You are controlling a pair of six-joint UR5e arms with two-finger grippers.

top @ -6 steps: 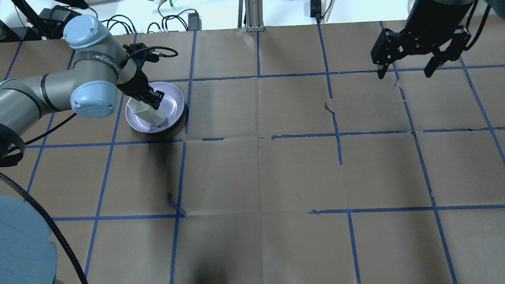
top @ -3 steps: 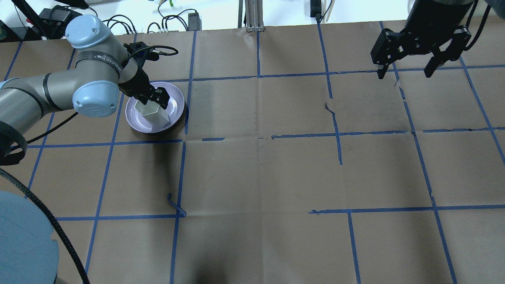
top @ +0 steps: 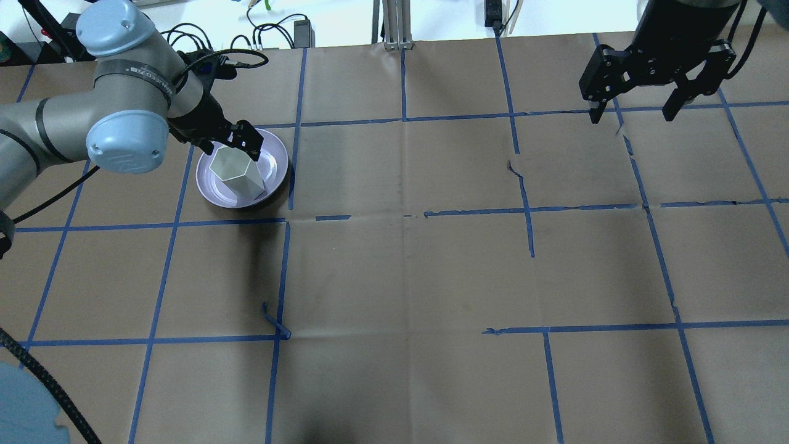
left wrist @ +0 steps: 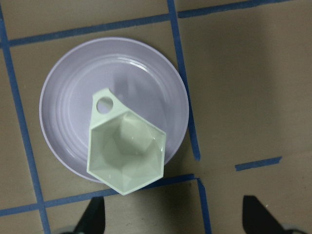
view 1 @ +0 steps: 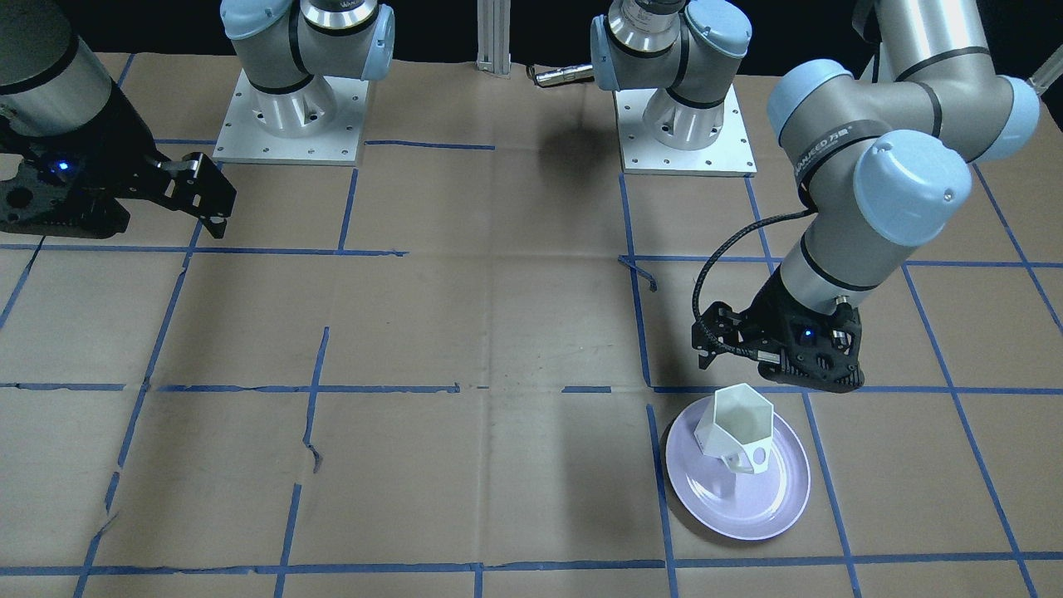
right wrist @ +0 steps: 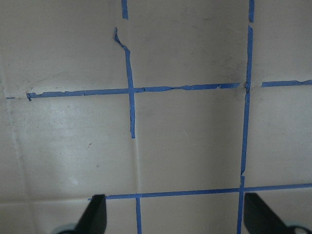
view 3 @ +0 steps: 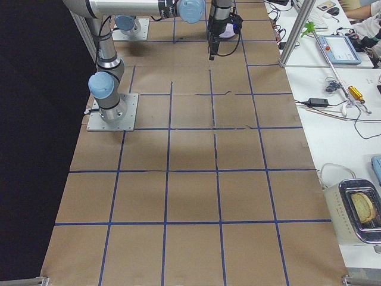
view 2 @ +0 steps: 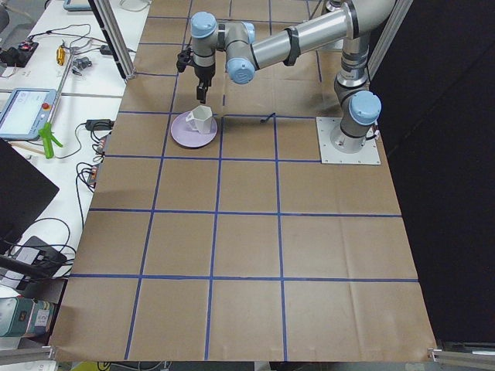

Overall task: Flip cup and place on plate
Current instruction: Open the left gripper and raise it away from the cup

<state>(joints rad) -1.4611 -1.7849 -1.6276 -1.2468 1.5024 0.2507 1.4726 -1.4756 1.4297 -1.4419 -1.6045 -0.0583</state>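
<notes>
The white faceted cup (top: 237, 174) stands upright, mouth up, on the pale lavender plate (top: 274, 161) at the far left of the table. It also shows in the front view (view 1: 735, 425) on the plate (view 1: 776, 502), and in the left wrist view (left wrist: 127, 152) with its handle toward the plate's (left wrist: 156, 73) middle. My left gripper (top: 233, 140) is open and empty, just above and behind the cup, not touching it; its fingertips (left wrist: 92, 217) frame the bottom of the wrist view. My right gripper (top: 632, 114) is open and empty, high over the far right.
Brown paper with a blue tape grid covers the table (top: 407, 277). Cables and power adapters (top: 271, 34) lie beyond the far edge. A metal post (top: 391, 24) stands at the back centre. The arm bases (view 1: 286, 116) are bolted at the robot's side.
The cup went from tilted in my left gripper's grip to standing upright on the plate. My left gripper let go, opened and drew up and back. The right arm has not moved.
</notes>
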